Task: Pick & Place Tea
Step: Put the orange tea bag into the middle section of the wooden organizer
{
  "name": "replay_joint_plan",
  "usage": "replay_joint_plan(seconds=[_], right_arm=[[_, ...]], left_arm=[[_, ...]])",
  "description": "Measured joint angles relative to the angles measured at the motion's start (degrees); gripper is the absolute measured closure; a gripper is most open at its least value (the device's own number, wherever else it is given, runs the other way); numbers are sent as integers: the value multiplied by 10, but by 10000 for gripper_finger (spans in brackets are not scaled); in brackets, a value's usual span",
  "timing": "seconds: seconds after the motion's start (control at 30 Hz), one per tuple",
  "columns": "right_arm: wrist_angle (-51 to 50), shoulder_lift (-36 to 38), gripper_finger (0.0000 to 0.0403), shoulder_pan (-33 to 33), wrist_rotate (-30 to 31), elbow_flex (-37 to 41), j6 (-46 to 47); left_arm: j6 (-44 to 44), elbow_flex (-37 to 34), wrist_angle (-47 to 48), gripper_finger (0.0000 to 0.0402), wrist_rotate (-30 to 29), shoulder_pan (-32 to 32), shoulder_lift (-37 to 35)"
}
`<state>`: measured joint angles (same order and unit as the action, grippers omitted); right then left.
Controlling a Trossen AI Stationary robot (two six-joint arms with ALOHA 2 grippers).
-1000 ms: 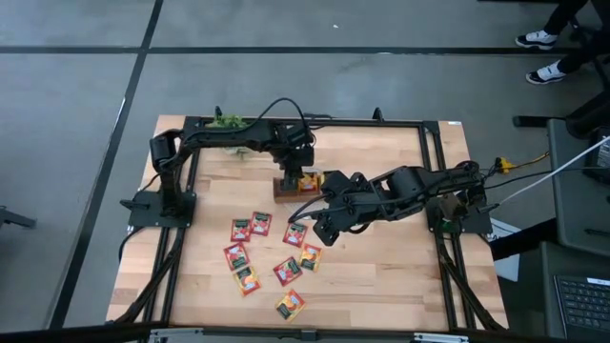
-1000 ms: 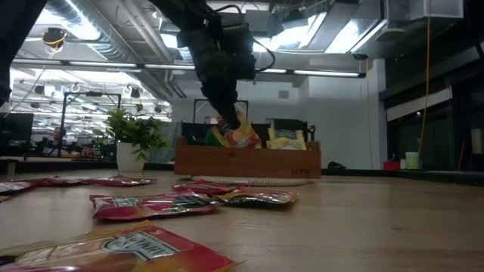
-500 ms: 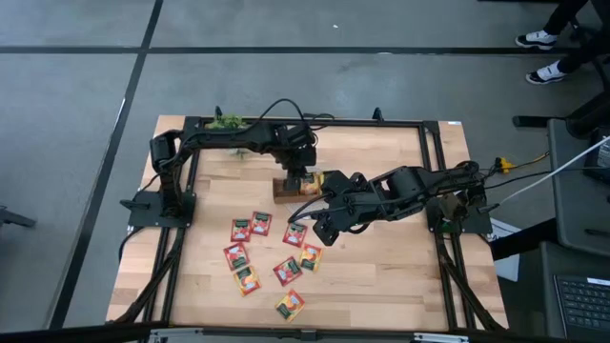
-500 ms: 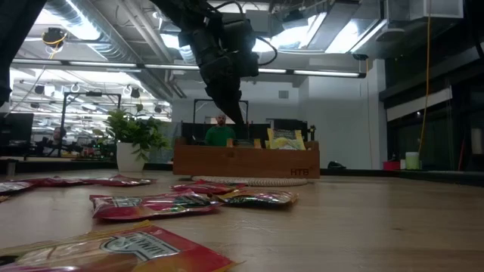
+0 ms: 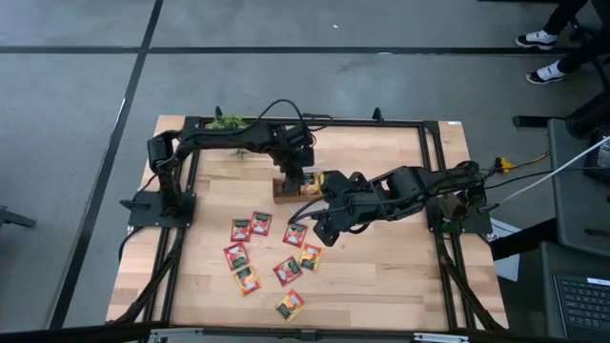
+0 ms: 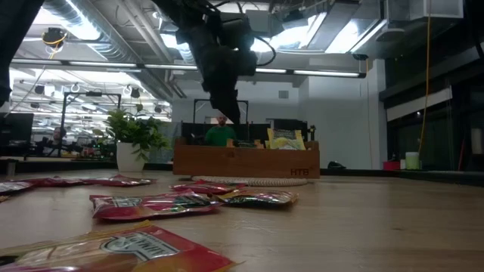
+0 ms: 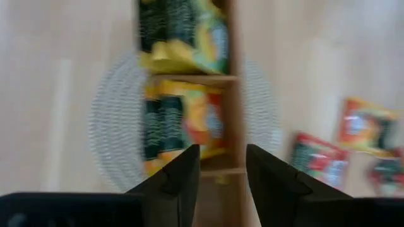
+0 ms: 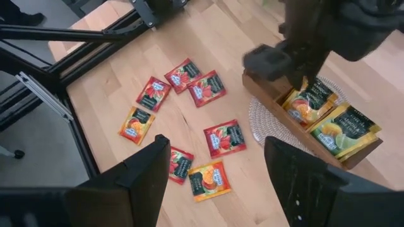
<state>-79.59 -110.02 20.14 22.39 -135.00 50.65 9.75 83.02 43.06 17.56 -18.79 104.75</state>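
My left gripper point(image 7: 222, 151) hangs open, slanting down over the left end of the long wooden tray point(image 5: 295, 188), with nothing between its fingers. Below it, orange tea sachets point(image 7: 183, 126) lie in the tray's middle compartment; yellow-green ones point(image 7: 183, 31) fill the compartment beside it. Several red and orange tea sachets point(image 5: 250, 227) lie flat on the table nearer the front edge. My right gripper point(image 8: 216, 144) hovers open, high above these loose sachets and just in front of the tray, touching nothing.
The tray rests on a round woven mat point(image 8: 259, 120). A small potted plant point(image 5: 227, 122) stands at the far left corner. Bare wood lies to the right of the sachets and the tray. A person in green point(image 6: 220, 134) shows in the room behind the table.
My left gripper has opened above the tray and let go of an orange sachet, which has dropped from its fingertips into the tray's middle compartment. The gripper has stayed in place over the tray and rolled a little.
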Motion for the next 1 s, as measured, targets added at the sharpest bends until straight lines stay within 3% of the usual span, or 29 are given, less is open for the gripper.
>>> replay_joint_plan(seconds=[0.13,0.4,0.83,1.0], right_arm=[[-2,0,147,0,0,4,-8],[-2,-4,147,0,-16,28,-16],[54,-7,147,4,-36,159,-14],[101,-7,147,-2,-101,210,-16]], left_arm=[[-24,-13,-18,276,46,6,-36],[-105,-103,-158,276,40,36,-167],[-211,-263,-262,276,-24,137,-331],[-243,-274,-270,276,-67,175,-360]])
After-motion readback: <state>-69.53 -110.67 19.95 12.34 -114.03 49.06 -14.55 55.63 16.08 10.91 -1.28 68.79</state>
